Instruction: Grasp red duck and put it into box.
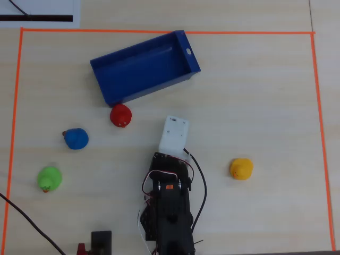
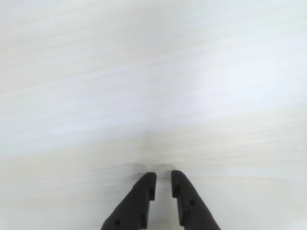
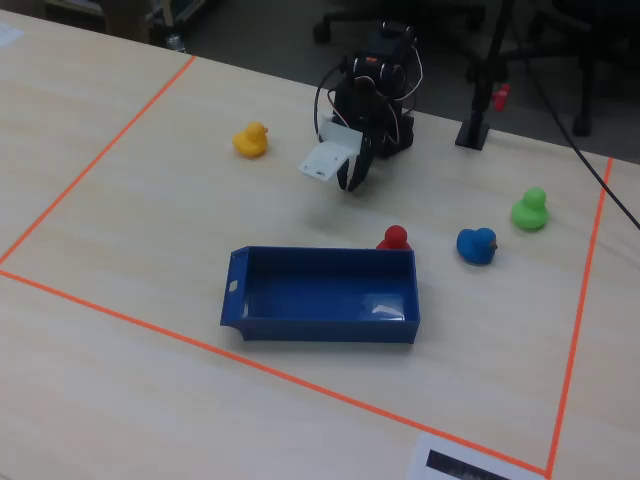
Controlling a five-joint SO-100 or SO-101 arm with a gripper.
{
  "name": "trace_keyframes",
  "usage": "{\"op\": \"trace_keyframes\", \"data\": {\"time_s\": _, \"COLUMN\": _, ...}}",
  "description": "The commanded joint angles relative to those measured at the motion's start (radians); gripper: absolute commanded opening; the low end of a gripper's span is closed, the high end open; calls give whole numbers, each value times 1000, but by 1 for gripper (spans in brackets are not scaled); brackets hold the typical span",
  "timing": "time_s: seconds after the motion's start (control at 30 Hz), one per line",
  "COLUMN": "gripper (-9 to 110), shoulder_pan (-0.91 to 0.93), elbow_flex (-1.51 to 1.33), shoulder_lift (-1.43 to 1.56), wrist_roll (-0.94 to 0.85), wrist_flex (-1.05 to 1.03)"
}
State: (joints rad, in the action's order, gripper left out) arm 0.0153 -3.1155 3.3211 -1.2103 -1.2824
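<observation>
The red duck (image 1: pixel 120 115) stands on the pale table just outside the long wall of the box (image 1: pixel 143 71). In the fixed view the red duck (image 3: pixel 395 238) peeks over the far wall of the box (image 3: pixel 320 290), which is an empty dark-blue tray. My gripper (image 2: pixel 163 178) points down at bare table, its black fingertips a narrow gap apart with nothing between them. In the fixed view the gripper (image 3: pixel 350 183) hangs under a white wrist block (image 3: pixel 328 158), a short way from the red duck. The wrist view shows neither duck nor box.
A blue duck (image 1: pixel 76 138) and a green duck (image 1: pixel 49 178) lie left of the arm in the overhead view, and a yellow duck (image 1: pixel 241 169) lies to its right. Orange tape (image 1: pixel 159 32) frames the work area. A black stand (image 1: pixel 101 241) sits beside the arm's base.
</observation>
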Motion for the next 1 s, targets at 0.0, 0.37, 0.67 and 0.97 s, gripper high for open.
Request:
{"op": "trace_keyframes", "data": {"time_s": 0.0, "gripper": 0, "shoulder_pan": 6, "elbow_flex": 5, "shoulder_lift": -9, "wrist_roll": 3, "wrist_flex": -21}}
{"op": "trace_keyframes", "data": {"time_s": 0.37, "gripper": 0, "shoulder_pan": 6, "elbow_flex": 5, "shoulder_lift": -9, "wrist_roll": 3, "wrist_flex": -21}}
{"op": "trace_keyframes", "data": {"time_s": 0.67, "gripper": 0, "shoulder_pan": -17, "elbow_flex": 5, "shoulder_lift": -9, "wrist_roll": 2, "wrist_flex": -21}}
{"op": "trace_keyframes", "data": {"time_s": 0.97, "gripper": 0, "shoulder_pan": -17, "elbow_flex": 5, "shoulder_lift": -9, "wrist_roll": -3, "wrist_flex": -25}}
